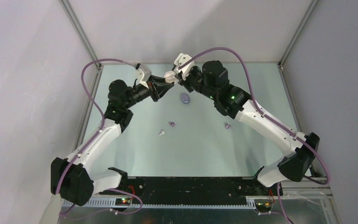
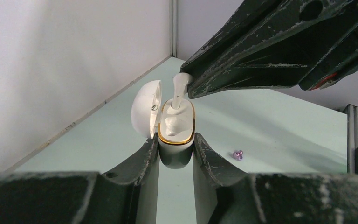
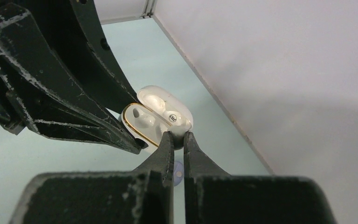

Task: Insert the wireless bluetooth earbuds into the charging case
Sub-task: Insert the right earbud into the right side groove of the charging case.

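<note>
Case (image 2: 177, 128), white, lid open, sits clamped in my left pincer (image 2: 176, 151); my right pincer (image 3: 177, 140) pinches a white earbud (image 2: 180, 86), stem dipping into the case, above the table (image 1: 205, 149).

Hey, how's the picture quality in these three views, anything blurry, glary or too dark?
Top view: soft, even light, faint shadows; the loose earbuds are mere specks. Left wrist: the case and the white earbud at its slot are sharp, the left tool blurs towards the bottom edge. Right wrist: case sharp, mild glare on its lid, the right tool blurred near the lens.
</note>
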